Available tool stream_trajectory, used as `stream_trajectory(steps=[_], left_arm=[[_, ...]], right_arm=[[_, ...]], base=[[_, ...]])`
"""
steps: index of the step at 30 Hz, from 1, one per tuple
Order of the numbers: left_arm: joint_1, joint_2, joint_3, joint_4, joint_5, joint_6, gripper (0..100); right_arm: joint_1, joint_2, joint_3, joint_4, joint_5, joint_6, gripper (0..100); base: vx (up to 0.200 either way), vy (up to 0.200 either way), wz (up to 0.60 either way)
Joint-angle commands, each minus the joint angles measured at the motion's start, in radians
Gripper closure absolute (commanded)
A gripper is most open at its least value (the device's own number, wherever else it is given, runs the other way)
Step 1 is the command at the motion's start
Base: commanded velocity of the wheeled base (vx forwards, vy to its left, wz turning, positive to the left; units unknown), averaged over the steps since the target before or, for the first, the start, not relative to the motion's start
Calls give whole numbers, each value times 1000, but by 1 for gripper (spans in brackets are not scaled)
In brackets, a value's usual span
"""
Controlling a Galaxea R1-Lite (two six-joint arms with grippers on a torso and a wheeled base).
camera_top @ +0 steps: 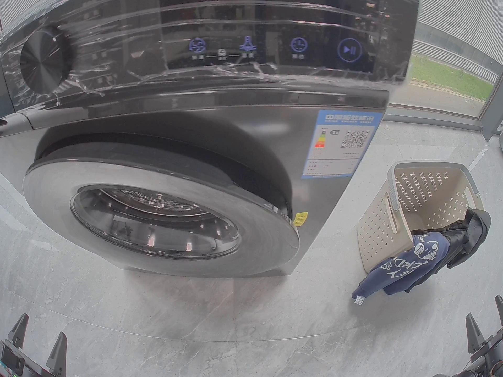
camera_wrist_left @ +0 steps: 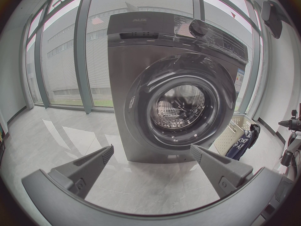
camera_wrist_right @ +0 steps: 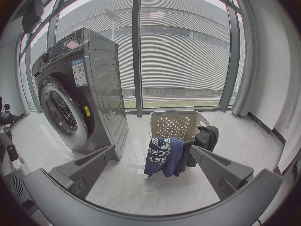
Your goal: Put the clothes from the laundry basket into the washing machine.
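A grey front-loading washing machine (camera_top: pixel 209 132) stands ahead of me with its round door (camera_top: pixel 157 218) shut. To its right on the floor sits a beige perforated laundry basket (camera_top: pixel 385 221). A blue printed garment (camera_top: pixel 408 268) and a black garment (camera_top: pixel 471 231) hang over the basket's front rim. My left gripper (camera_wrist_left: pixel 152 151) is open and empty, low at the left, facing the machine door (camera_wrist_left: pixel 180 105). My right gripper (camera_wrist_right: pixel 152 151) is open and empty, low at the right, short of the basket (camera_wrist_right: pixel 175 124) and the blue garment (camera_wrist_right: pixel 163 156).
Glossy marble floor (camera_top: pixel 236 310) lies between me and the machine. Tall windows (camera_wrist_right: pixel 182 57) stand behind the machine and the basket. A white wall and a curtain (camera_wrist_right: pixel 247 79) are on the right beyond the basket.
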Motion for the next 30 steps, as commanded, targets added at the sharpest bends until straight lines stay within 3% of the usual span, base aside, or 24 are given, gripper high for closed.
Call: stream_trajectory(steps=[1, 10, 19, 30], left_arm=[[0, -18, 16, 0, 1, 0, 0], [0, -18, 16, 0, 0, 0, 0], [0, -18, 16, 0, 0, 0, 0], [-1, -18, 16, 0, 0, 0, 0]], right_arm=[[0, -16, 18, 0, 0, 0, 0], [1, -16, 18, 0, 0, 0, 0], [1, -16, 18, 0, 0, 0, 0], [0, -16, 18, 0, 0, 0, 0]], base=[[0, 0, 0], [0, 0, 200], [0, 200, 0], [0, 0, 0]])
